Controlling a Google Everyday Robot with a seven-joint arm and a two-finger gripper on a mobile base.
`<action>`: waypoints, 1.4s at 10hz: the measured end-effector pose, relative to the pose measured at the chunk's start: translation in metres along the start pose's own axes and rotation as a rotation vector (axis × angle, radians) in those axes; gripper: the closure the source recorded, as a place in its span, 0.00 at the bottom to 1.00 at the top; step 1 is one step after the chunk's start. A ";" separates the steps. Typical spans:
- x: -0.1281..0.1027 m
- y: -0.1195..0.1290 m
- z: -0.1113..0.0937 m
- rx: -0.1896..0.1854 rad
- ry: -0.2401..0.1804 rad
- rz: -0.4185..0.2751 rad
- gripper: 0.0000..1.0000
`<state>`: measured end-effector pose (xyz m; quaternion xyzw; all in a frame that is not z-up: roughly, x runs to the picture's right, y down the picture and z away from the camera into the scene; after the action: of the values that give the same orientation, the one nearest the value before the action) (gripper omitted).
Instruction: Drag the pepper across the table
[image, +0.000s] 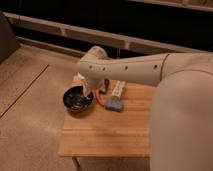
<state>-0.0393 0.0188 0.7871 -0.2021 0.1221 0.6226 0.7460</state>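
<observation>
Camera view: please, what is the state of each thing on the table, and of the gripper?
table: standing level.
dark bowl: upright, at the table's left edge.
blue-grey pad: lying flat.
white block: lying flat, behind the blue-grey pad.
pepper: lying flat, between the dark bowl and the blue-grey pad.
gripper: held well above the pepper, beside the dark bowl; contact cannot be seen.

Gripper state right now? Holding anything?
Gripper: state cannot be told. It is well above the table and the pepper, beside the bowl.
</observation>
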 end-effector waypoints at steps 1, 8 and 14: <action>-0.002 -0.010 0.015 -0.038 0.015 0.071 0.35; -0.040 -0.054 0.049 -0.064 0.040 0.125 0.35; -0.052 -0.018 0.070 -0.063 0.071 0.006 0.56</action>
<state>-0.0362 0.0018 0.8743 -0.2473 0.1294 0.6207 0.7327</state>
